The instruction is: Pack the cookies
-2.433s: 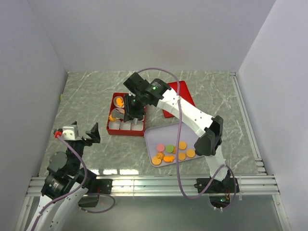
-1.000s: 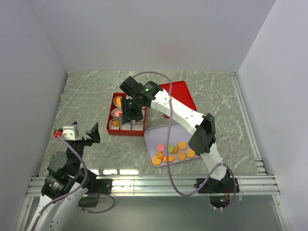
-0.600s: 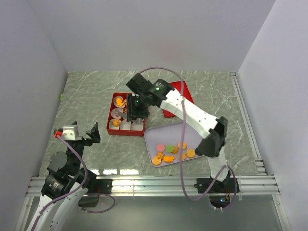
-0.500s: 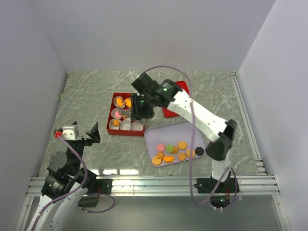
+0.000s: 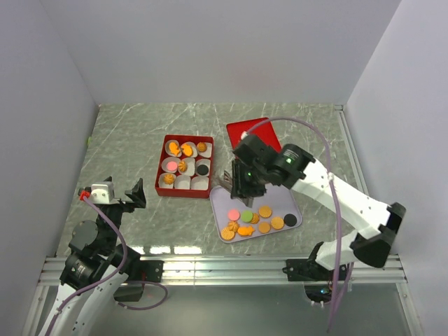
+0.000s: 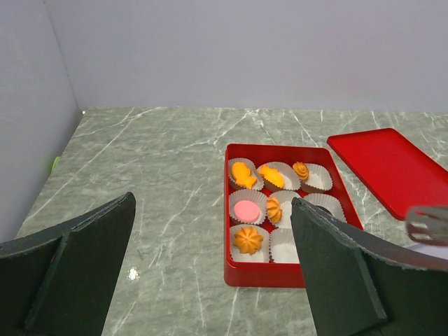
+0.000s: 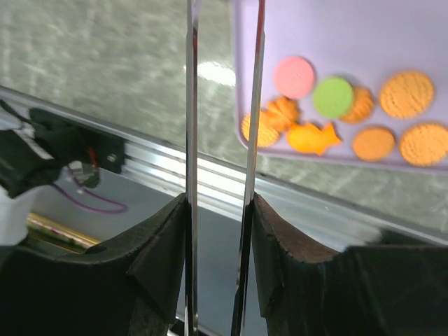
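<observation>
Cookies (image 5: pixel 255 220) lie on a lavender tray (image 5: pixel 222 197): orange, pink, green and one black; the right wrist view shows them (image 7: pixel 329 98) too. More cookies (image 5: pixel 172 148) sit in white paper cups in the red box (image 5: pixel 159 168), among them a black one (image 5: pixel 202 169). My right gripper (image 5: pixel 239 179) hangs over the tray's far left corner, holding metal tongs (image 7: pixel 190 105) whose blades stand apart with nothing between them. My left gripper (image 5: pixel 120 196) rests open at the near left; its view looks at the box (image 6: pixel 236 271) from a distance.
The red lid (image 5: pixel 246 131) lies flat behind the tray, right of the box. Grey walls close in the marble table on three sides. An aluminium rail (image 5: pixel 224 269) runs along the near edge. The tongs' tip (image 6: pixel 427 225) shows at the left wrist view's right edge.
My right arm has swung from over the red box back to the right, above the tray's corner. The box is uncovered again, with a black cookie in a cup. The left arm stayed still.
</observation>
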`<action>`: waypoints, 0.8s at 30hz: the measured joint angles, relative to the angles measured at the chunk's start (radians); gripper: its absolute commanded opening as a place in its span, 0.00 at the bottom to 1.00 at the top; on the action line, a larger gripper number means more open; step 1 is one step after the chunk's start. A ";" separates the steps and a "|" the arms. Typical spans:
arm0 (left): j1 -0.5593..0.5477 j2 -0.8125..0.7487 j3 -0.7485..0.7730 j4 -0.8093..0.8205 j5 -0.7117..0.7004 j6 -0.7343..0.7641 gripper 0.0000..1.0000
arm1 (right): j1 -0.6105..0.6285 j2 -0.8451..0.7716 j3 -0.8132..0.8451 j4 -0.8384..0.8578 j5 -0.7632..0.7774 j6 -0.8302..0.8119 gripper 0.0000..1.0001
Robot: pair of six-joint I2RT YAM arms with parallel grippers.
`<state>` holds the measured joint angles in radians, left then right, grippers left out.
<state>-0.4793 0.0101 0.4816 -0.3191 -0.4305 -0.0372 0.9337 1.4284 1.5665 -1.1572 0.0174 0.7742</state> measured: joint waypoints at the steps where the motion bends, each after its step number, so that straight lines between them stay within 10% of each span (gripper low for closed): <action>1: 0.000 0.000 0.000 0.000 0.000 0.000 0.99 | 0.000 -0.029 -0.038 0.001 0.002 0.007 0.46; 24: 0.000 0.000 0.000 0.000 0.000 0.000 1.00 | 0.000 -0.286 -0.365 -0.058 0.005 0.074 0.45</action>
<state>-0.4793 0.0097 0.4816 -0.3191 -0.4305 -0.0372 0.9337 1.1423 1.2015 -1.2152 0.0227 0.8478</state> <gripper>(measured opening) 0.995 0.458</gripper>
